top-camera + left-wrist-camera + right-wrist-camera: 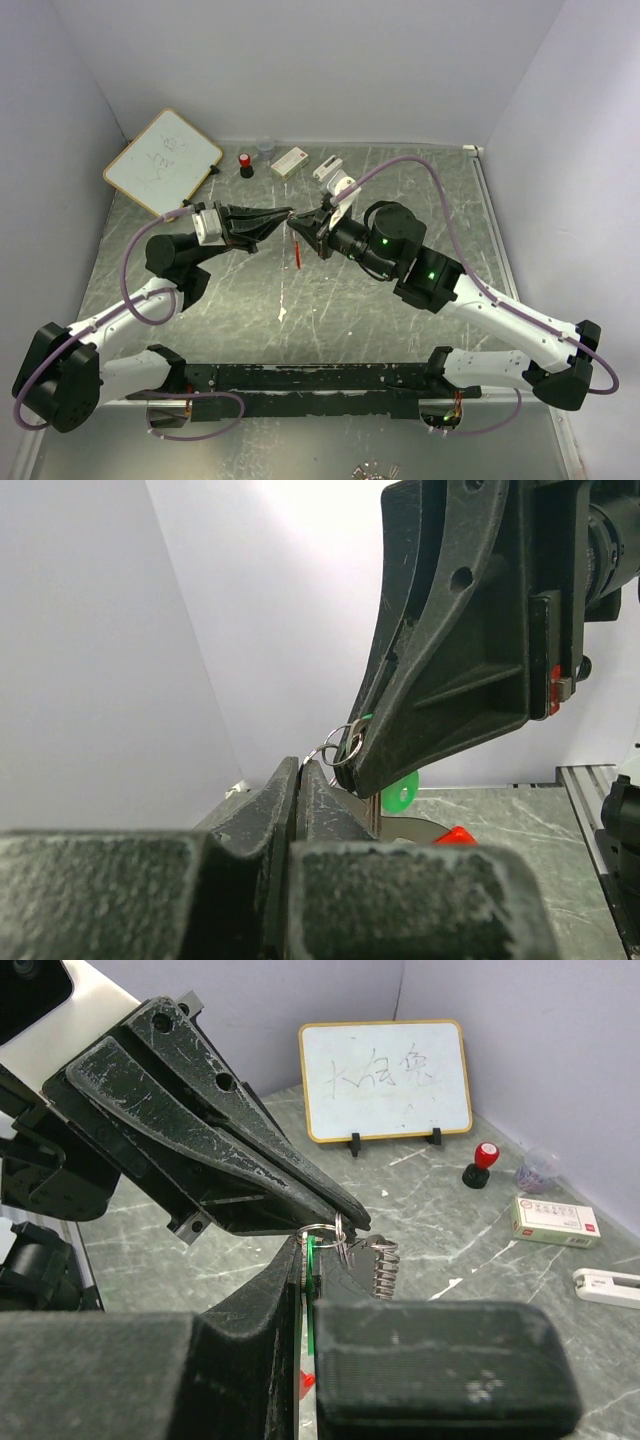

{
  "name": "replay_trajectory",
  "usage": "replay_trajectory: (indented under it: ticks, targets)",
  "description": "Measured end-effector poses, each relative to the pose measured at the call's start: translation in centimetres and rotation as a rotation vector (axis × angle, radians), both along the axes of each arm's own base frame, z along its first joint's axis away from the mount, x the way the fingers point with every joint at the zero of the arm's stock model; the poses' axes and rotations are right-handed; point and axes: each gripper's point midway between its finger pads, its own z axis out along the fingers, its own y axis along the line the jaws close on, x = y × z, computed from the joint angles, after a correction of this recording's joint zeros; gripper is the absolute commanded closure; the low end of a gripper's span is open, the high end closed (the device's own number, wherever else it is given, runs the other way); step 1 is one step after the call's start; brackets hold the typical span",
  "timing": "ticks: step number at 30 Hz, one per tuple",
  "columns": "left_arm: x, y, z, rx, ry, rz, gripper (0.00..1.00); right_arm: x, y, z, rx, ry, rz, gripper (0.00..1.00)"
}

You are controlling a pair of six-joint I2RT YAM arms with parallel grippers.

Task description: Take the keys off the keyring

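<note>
Keyring (pixel 328 1230) hung above the bench (pixel 350 310), caught between two gripper tips that stood nose to nose. The left gripper (pixel 283 214) pointed in from the left, clenched on the ring. The right gripper (pixel 303 222) faced it from the opposite side, likewise clenched, though I could not tell whether on the ring or on the green key (pixel 400 792). The red key (pixel 297 250) dangled below the ring, long axis pointing downward, just under the right gripper's tips, so that arm seemed the nearer one for working a key off. Of the keys, the overhead view showed only the red one. The green one appeared only in the wrist views.
</note>
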Motion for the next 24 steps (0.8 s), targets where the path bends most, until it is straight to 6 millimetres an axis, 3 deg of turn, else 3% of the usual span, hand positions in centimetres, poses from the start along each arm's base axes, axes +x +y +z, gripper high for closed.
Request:
replay_trajectory:
  ticks: [11,24]
  targets:
    - [-0.2,0.7,0.6,-0.052,-0.004,0.026,0.93,0.0,0.0,0.2,0.009,-0.001,-0.005,1.0]
    - [-1.7,1.4,1.9,-0.13,-0.03,0.004,0.93,-0.3,-1.3,1.0,0.036,-0.012,-0.039,1.0]
